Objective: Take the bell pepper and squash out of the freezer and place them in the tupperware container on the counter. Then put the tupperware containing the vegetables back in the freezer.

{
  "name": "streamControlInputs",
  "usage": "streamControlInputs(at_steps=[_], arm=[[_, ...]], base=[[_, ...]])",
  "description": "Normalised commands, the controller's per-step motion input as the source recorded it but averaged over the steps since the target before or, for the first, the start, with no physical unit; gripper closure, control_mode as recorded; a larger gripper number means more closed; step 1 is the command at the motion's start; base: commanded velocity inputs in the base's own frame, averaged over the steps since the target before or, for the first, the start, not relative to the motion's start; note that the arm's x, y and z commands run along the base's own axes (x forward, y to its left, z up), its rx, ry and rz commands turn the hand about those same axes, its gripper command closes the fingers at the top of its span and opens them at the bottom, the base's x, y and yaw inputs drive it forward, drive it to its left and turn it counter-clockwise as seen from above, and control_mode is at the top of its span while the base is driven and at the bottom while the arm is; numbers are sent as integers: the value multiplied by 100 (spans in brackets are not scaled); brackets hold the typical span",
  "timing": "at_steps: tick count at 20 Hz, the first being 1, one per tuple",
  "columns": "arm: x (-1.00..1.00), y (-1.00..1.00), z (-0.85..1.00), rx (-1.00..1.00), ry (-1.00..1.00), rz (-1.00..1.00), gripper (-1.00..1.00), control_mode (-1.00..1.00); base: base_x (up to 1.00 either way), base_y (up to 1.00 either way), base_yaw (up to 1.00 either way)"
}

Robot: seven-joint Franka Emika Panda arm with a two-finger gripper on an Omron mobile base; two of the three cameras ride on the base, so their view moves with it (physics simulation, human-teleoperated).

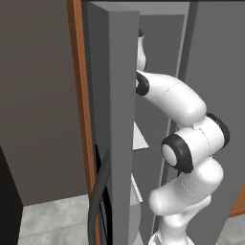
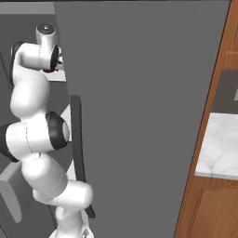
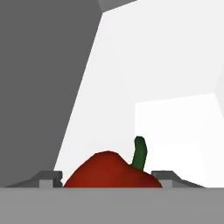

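Item 1, arm [image 1: 184,143]: white, dark-jointed, rising from 5 o'clock in the left base view and bending up and away into the freezer [image 1: 158,57], a tall grey compartment. The slim freezer door [image 1: 117,134] stands open, edge-on, its dark curved handle [image 1: 98,191] at 7 o'clock. A brown wooden strip runs beside it at 10 o'clock.

Item 2, right base view: the arm climbs from 7 o'clock to 10 o'clock, its hand end reaching behind a wide grey door [image 2: 144,116]. A sliver of red shows under the wrist at 10 o'clock. The desk [image 2: 218,146], a white marble-veined slab over brown cabinets, lies at 3 o'clock, well apart from the arm.

Item 3, pincer [image 3: 107,179]: in the hand view its two fingertips [image 3: 48,178] stand at 7 and 5 o'clock, spread wide, one on each side of the bell pepper.

Item 4, bell pepper [image 3: 109,171]: red, lumpy, with a green stem at its upper right, lying between the fingertips on a white shelf [image 3: 175,127] inside the freezer. The fingertips sit just beside its flanks; whether they touch it, I cannot tell. Grey freezer wall at 9 o'clock.
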Motion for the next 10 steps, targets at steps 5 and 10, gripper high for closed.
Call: streamControlInputs(at_steps=[5,10], arm=[[-79,-5,14,0,-12,-3,100,-100],[-73,-50,19,0,-15,-10,100,-100]], base=[[0,0,0],[0,0,0]])
